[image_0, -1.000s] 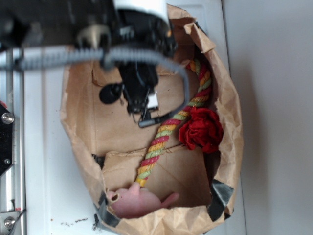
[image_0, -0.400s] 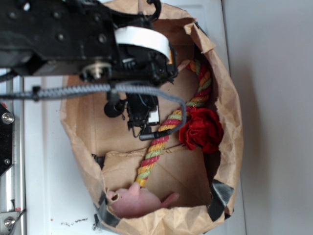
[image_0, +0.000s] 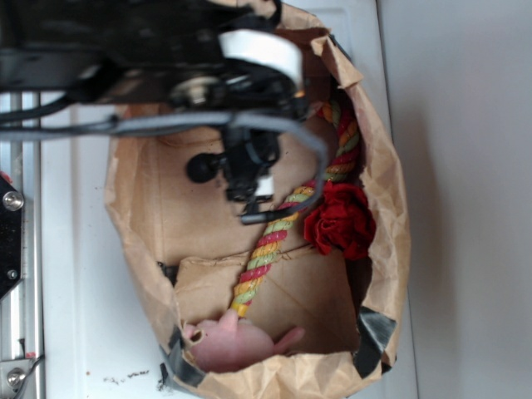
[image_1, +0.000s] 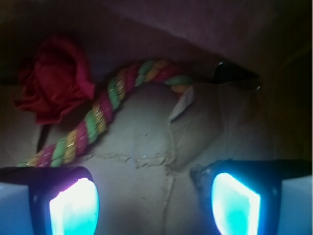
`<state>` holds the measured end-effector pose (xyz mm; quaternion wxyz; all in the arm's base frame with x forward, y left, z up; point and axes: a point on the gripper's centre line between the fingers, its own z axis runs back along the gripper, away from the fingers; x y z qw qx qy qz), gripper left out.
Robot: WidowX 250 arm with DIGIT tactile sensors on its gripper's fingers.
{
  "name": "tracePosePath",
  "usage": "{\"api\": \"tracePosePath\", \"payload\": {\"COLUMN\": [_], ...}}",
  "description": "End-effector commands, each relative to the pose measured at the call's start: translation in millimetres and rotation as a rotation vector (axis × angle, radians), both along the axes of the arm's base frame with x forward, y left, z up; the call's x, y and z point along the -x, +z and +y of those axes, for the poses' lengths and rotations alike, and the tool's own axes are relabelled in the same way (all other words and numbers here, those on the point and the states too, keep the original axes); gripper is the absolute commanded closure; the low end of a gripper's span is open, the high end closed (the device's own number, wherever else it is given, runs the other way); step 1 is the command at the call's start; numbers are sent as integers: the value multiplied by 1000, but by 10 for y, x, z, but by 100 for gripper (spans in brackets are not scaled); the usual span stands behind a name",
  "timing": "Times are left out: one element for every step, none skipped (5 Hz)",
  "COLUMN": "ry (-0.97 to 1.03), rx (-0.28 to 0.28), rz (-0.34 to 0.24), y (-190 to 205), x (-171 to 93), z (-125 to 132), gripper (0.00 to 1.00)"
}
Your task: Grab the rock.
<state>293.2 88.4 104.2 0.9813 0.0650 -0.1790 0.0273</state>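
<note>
A brown paper bag (image_0: 137, 224) with crumpled walls and patches of black tape lies open on a white surface (image_0: 75, 274). The black robot arm (image_0: 125, 50) reaches over its upper part, and the gripper (image_0: 247, 184) hangs inside above the bag's paper floor. In the wrist view the gripper (image_1: 155, 203) stands wide, its two glowing fingers (image_1: 73, 208) set well apart with the mottled dark grey rock showing at the inner edge of the right one; nothing is held. A twisted rope (image_0: 274, 241) of red, yellow and green strands runs diagonally across the bag floor, from the upper right wall toward the lower middle. A red fabric flower (image_0: 341, 220) lies just beside the rope on its right, against the bag wall; the wrist view shows the same flower (image_1: 54, 81) at upper left with the rope (image_1: 98, 120) curving past it. A pink plush toy (image_0: 237, 342) rests at the bag's lower end. The small mottled dark brown-grey rock can be made out only in the wrist view, partly hidden by the right finger.
</note>
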Motion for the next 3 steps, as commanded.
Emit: {"api": "tracePosePath", "payload": {"ry": [38,37,39], "rx": [-66,-85,-85], "rz": [23,19,10], "y": [158,112,104], "x": [-29,-28,-26], "z": [167,186,228], "gripper": [0,0,0]}}
